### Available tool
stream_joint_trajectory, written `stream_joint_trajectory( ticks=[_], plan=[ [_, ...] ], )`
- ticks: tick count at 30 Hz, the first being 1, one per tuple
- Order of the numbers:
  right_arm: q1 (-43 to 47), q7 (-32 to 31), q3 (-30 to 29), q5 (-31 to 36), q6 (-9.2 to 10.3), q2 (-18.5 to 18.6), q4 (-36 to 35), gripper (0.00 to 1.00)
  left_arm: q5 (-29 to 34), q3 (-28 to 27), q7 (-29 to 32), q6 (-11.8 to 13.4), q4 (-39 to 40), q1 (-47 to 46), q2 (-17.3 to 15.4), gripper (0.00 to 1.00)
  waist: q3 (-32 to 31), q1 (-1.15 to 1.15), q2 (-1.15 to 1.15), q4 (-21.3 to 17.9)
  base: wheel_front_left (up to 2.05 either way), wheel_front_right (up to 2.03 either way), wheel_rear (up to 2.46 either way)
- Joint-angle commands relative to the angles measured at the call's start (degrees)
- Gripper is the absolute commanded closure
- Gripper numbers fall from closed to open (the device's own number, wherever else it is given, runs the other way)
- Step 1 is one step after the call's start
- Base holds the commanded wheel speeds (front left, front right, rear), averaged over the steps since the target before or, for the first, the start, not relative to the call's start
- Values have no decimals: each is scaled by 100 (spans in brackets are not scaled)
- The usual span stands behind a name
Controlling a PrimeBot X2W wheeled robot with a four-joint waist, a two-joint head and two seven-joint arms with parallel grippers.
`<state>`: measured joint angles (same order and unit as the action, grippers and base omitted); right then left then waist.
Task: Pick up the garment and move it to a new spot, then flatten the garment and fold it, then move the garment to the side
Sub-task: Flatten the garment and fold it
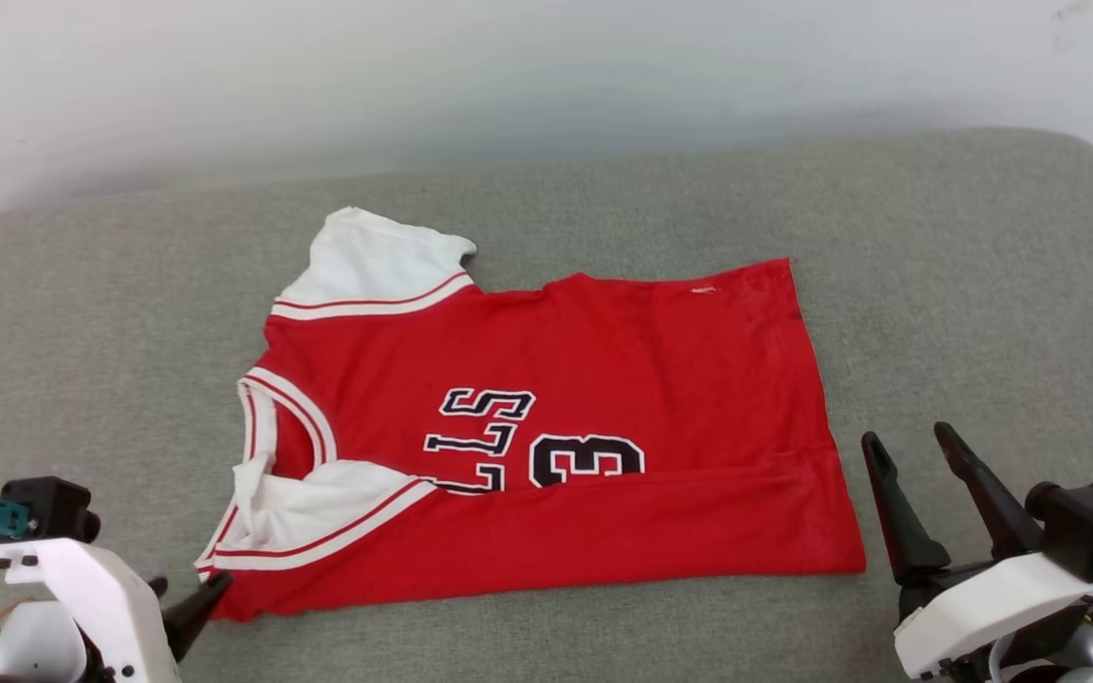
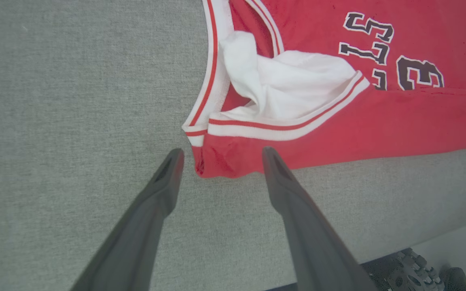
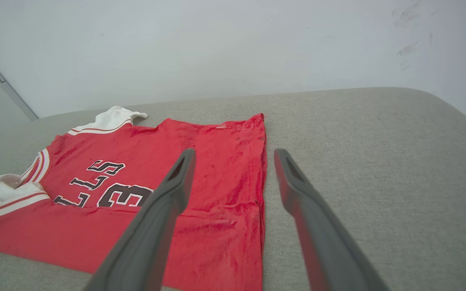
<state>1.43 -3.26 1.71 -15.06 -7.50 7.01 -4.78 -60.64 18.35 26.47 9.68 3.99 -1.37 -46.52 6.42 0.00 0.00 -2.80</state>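
The garment [image 1: 603,360] is a red jersey with white sleeves and black lettering. It lies flat on the grey cushion, collar to the left, with its near long edge folded over the lower part of the lettering. My left gripper [image 2: 222,155] is open at the near left corner of the garment [image 2: 378,121]; the red corner lies below the fingertips and is not pinched. One of its fingers [image 1: 205,602] hovers above that corner in the head view. My right gripper [image 1: 914,444] is open just right of the hem. It hovers over the hem edge [image 3: 253,169] in the right wrist view, holding nothing.
The grey cushioned surface [image 1: 983,285] stretches wide around the garment, with free room to the right and left. A white wall [image 1: 509,76] stands behind it. The cushion's front edge and part of the robot's base [image 2: 419,270] lie at the lower right of the left wrist view.
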Motion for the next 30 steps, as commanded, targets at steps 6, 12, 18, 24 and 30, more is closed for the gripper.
stream_joint_trajectory(
  ticks=[6, 12, 18, 24, 30],
  plan=[
    [-132, -46, 118, 45, 2, -166, -215, 0, -421, -60, 412, 55, -139, -42, 17, 0, 581, 0, 0, -290, 0, 0, 0],
    [-232, 0, 212, 57, 2, -210, -103, 0, -630, -64, 485, -90, -534, -158, 160, 0, 836, 0, 0, -392, 0, 0, 0],
    [-307, 10, 160, -19, 3, -221, 3, 0, -746, 174, 638, -246, -970, -246, 456, 33, 958, 0, 0, -430, 0, 0, 0],
    [-269, -179, -28, -191, 2, -128, 27, 0, -771, 117, 326, -462, -1162, -316, 695, 100, 906, 0, 0, -392, 0, 0, 0],
    [-147, -807, -290, -454, 2, 42, 36, 0, -704, -50, 31, -547, -959, -201, 598, 100, 728, 0, 0, -274, 0, 0, 0]
  ],
)
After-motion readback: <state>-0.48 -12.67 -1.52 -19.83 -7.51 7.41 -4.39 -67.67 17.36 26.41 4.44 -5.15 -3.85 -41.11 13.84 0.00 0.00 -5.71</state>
